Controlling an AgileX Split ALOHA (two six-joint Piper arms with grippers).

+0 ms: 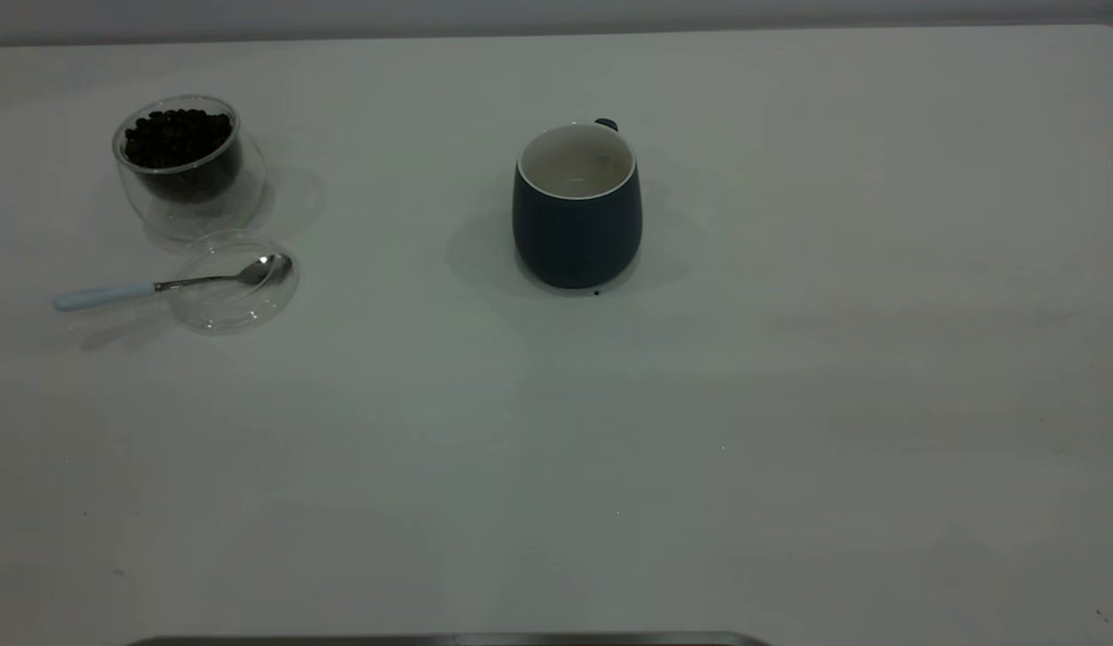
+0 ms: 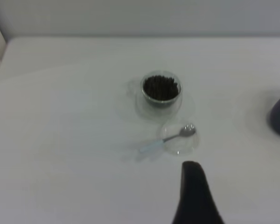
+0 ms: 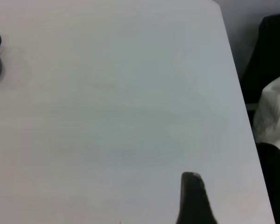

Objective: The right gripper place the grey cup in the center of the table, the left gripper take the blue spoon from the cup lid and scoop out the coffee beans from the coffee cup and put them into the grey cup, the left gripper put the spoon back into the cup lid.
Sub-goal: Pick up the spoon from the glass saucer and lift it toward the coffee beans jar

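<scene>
Exterior view shows the blue spoon lying with its metal bowl inside the cup lid and its pale handle sticking out over the rim toward the table's left edge, the tip close to the table. I judge the spoon light, stiff and thin, with a smooth handle that could slip or pivot, so the best hold looks like the middle of the blue handle, outside the lid, where a claw can close without touching the clear disc. The lid itself looks light enough to slide if nudged.

Just behind the lid, nearly touching it, stands the coffee cup, its inner wall filled with the coffee beans. Being glass, it is fragile and probably slick.

Well to the right, near the middle of the table, the grey cup stands upright with its handle turned to the far side; its white inside appears to hold no beans, so the first step looks done and the scooping not yet begun.

In the left wrist view, the left claw hangs well away from the lid and spoon, holding nothing; only 1 dark finger shows, so I cannot tell whether it is parted. The right claw sits over bare table away from the cup, likewise impossible to judge.
</scene>
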